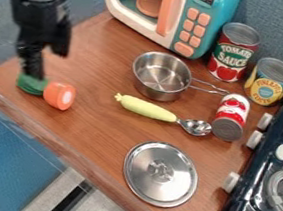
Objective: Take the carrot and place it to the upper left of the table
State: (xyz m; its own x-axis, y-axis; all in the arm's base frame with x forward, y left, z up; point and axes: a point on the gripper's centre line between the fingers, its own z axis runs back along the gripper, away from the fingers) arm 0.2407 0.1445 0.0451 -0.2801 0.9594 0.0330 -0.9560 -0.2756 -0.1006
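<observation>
The black gripper (pixel 34 66) hangs over the left part of the desk (pixel 89 134), its lower end right at the green top of the carrot (pixel 59 95). Whether the jaws stand wide or narrow, or grip that top, I cannot tell (it is rather a blur down there). The carrot lies near the desk's left edge, its orange end pointing right. Mid-desk is a steel pot (pixel 162 78), its handle reaching right, and below it a spoon (pixel 195 127) with a yellow handle. Nearer the front edge lies a round lid (pixel 160 174). A toy microwave (pixel 216 10) stands at the back, two upright cans (pixel 233 56) beside it (a smaller can (pixel 231 114) lies tipped over), and a dark stove (pixel 261 177) is at right.
</observation>
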